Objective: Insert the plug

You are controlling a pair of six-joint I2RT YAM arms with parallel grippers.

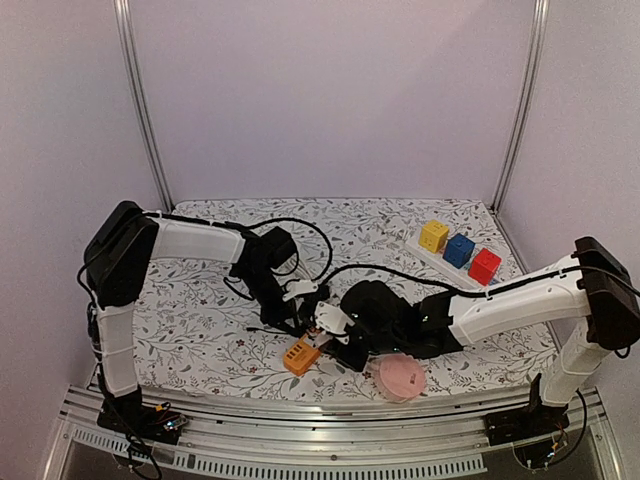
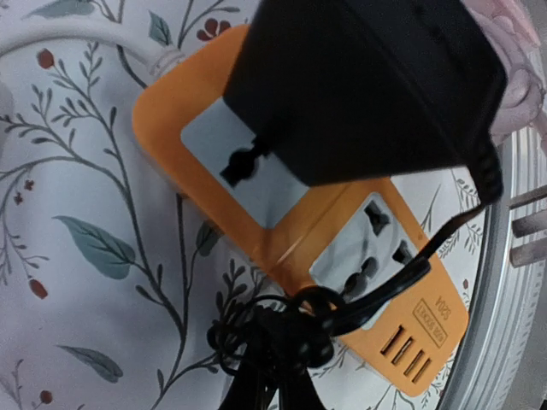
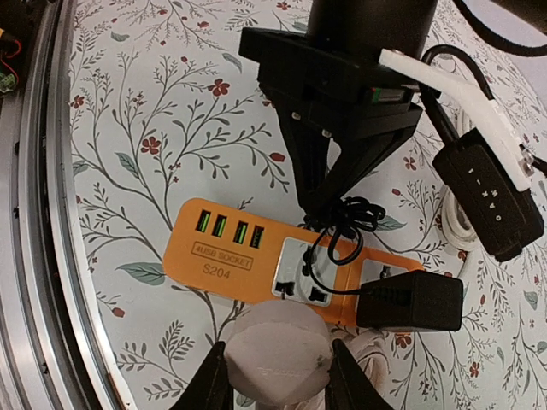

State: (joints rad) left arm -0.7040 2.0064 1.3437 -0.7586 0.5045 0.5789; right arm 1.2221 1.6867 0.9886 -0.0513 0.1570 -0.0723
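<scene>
An orange plastic four-USB power strip lies on the floral-patterned worktop, toward 6 o'clock of its middle, with both arms bent in over it.

In the right wrist view the strip runs from 9 to 3 o'clock, with the USB ports at the 9 o'clock end. The boxy black plug adapter sits over the socket at the 3 o'clock end. In the left wrist view the adapter covers most of that socket at a tilt. Whether its pins are seated cannot be told.

The left claw comes in from 12 o'clock with its fingers pressed together on a knotted bundle of thin black cable. The bundle hangs just above the strip's middle socket and trails to the adapter.

The right claw is at 6 o'clock of that view. Its fingers are set against either side of a pale pinkish rounded object, just beside the strip's near edge. What that object is cannot be made out.

A thick white cord leaves the strip's adapter end. In the top view a flat pink disc lies at 4 o'clock of the strip. A white bar carrying yellow, blue and red cubes lies well apart toward 2 o'clock.
</scene>
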